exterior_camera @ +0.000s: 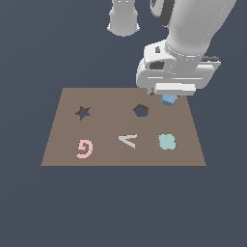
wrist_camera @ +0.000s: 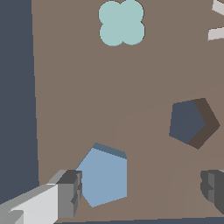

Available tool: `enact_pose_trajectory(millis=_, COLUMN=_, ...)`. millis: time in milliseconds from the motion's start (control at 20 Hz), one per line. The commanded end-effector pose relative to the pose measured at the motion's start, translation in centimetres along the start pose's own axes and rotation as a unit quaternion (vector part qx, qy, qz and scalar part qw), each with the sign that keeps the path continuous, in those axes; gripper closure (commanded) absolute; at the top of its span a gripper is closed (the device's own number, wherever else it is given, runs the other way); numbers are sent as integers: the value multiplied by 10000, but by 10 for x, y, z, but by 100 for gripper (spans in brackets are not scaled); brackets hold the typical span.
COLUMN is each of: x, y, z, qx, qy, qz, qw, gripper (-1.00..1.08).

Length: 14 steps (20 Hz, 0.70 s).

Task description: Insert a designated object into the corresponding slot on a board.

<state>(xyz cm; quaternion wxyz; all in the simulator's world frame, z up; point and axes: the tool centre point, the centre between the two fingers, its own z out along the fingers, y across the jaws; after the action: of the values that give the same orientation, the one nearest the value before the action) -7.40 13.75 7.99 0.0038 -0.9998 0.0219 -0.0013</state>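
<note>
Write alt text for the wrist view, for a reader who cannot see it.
A light-blue pentagon block sits between the open fingers of the end effector, over a brown board. One finger is beside the block; the other is well clear. An empty dark pentagon slot lies nearby, with a teal clover piece farther off.

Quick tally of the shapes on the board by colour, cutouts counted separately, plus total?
Light blue: 1, pentagon block, beside one gripper finger
Teal: 1, clover
Pink: 1, G
White: 1, V
Dark cutouts: 2, star and pentagon slot
Total: 6 on the board
</note>
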Motion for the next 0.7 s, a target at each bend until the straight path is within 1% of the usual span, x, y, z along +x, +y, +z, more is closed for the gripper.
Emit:
enact_pose_trajectory(millis=0, x=-8, y=-13, z=12, qx=-14, qy=-1, qz=21, qw=10000, gripper=-92)
enact_pose_trajectory(millis=300, x=-16, y=-31, z=28, qx=-32, qy=-10, qz=36, qw=10000, gripper=-92)
enact_pose_trajectory(millis=650, x=-17, y=-32, z=32, qx=-37, qy=-17, qz=31, qw=10000, gripper=-92)
